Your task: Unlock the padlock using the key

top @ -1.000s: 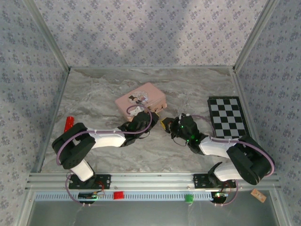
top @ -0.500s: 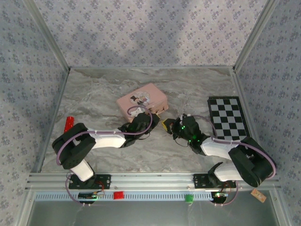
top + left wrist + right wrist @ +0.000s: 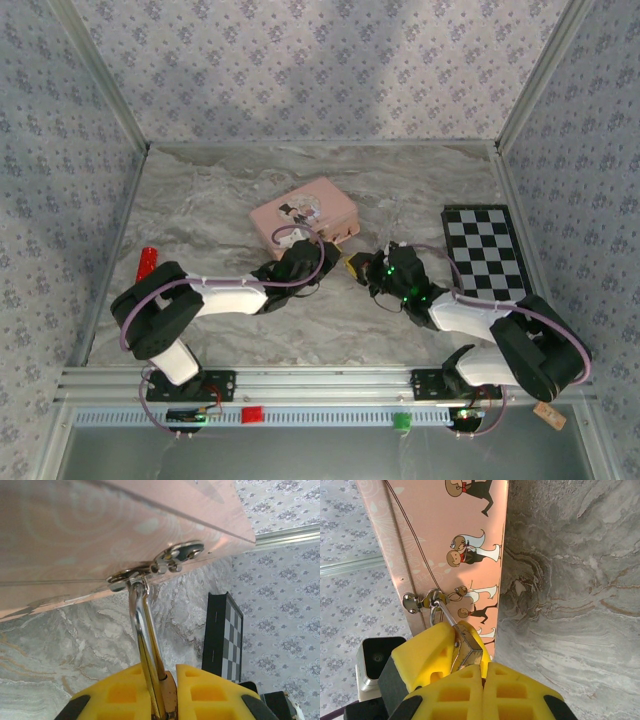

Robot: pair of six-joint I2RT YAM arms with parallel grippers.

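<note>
Padlock (image 3: 149, 647) between left fingers (image 3: 212, 692), shackle through tin hasp (image 3: 150, 572).

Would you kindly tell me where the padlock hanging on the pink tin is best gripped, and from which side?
Grip the padlock by its brass body, across the two flat faces, coming from the end away from the tin. The thin shackle is threaded through the clasp and offers no flat, so only the body hangs free. The left gripper holds it so.
</note>
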